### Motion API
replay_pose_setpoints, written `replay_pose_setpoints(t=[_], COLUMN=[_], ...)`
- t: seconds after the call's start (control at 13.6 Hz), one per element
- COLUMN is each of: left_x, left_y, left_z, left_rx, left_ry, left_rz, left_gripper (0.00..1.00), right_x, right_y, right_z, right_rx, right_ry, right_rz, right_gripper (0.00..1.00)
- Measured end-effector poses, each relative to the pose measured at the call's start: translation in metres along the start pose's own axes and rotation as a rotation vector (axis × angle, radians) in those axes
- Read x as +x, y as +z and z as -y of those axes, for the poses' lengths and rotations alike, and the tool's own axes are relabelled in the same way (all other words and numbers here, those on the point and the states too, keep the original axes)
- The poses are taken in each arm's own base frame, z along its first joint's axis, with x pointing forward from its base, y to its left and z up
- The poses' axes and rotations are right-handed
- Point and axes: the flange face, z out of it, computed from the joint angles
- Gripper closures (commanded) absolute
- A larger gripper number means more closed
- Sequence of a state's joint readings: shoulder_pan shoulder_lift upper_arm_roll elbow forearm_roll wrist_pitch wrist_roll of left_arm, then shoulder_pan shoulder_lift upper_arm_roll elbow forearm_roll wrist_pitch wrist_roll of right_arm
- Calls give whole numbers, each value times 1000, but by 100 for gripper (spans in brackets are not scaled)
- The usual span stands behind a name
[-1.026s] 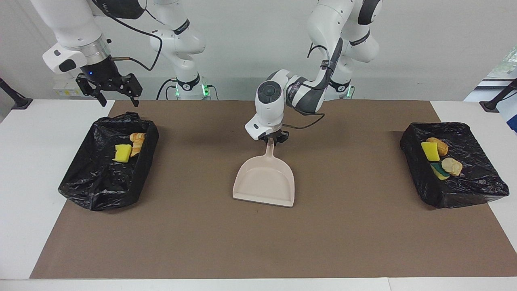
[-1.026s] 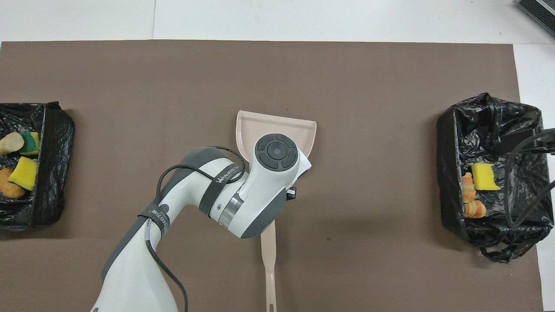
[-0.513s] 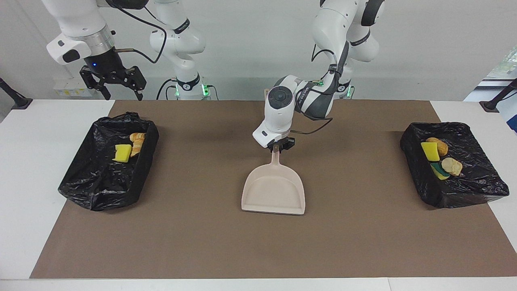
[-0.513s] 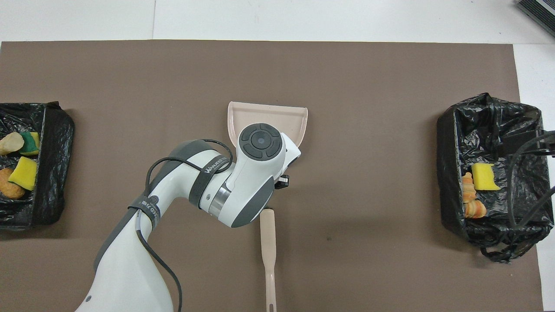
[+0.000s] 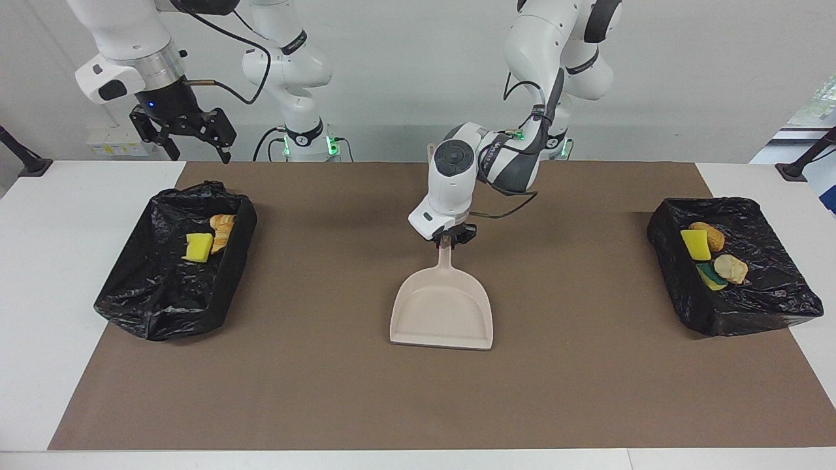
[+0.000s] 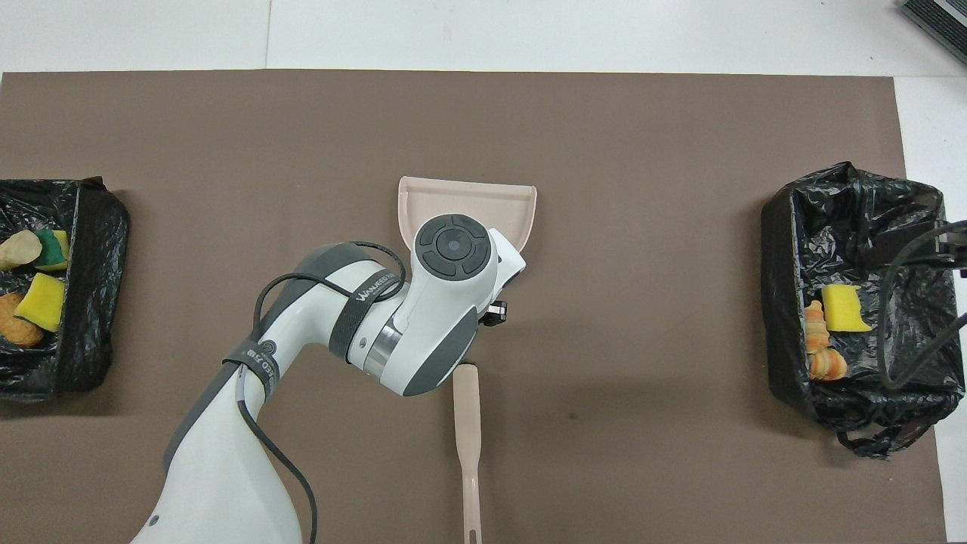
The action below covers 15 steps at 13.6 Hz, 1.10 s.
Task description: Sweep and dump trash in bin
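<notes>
At the middle of the mat (image 5: 588, 391), now shows the empty dustpan (image 5: 441, 313) slid over and set flat, left gripper (image 5: 449, 239) on its handle with grip unclear, right gripper (image 5: 201, 155) wide open and waiting, trash (image 5: 198, 247) inside both bins (image 5: 157, 300), so nearly done.

Left gripper (image 5: 449, 240) low over table middle, wrist pointing down; right gripper (image 5: 183, 137) raised, fingers (image 5: 224, 155) spread

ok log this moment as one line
dustpan: flat on mat, empty | left gripper: at dustpan handle | right gripper: open, waits | trash: in bins
</notes>
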State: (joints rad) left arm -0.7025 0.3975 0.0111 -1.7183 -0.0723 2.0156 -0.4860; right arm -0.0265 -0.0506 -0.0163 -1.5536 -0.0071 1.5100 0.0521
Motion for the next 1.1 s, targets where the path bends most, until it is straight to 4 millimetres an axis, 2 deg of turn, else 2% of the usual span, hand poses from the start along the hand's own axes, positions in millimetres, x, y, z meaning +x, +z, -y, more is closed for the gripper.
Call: replay_pose_setpoints(t=[0.07,0.22,0.29,0.37,0.51,0.66,0.88,1.1], left_x=[1,0,-1,-2,0,3,-11,-22], left_y=[-3,-24,-39,-56,-84,-99,-84,-69], left_z=[0,5,16,34,81,141,225,287], left_rx=[-3,-12,-9,-4,-3,-15,3,0], left_ry=[0,-9,-23,-48,-98,-140,-157,-139], left_rz=[-5,-21,-14,4,28,33,57,49], left_gripper=[0,0,0,0,0,0,0,0], right_x=[0,0,0,0,0,0,0,0], right_y=[0,0,0,-1,-1,-1,-1,-1], right_z=[1,3,3,3,3,3,3,3], right_rx=[0,0,0,0,0,0,0,0], right_ry=[-2,-5,-5,-5,-5,-5,-5,-5], right_rz=[0,-1,-1,-1,-1,-1,-1,-1], right_gripper=[0,0,0,0,0,0,0,0])
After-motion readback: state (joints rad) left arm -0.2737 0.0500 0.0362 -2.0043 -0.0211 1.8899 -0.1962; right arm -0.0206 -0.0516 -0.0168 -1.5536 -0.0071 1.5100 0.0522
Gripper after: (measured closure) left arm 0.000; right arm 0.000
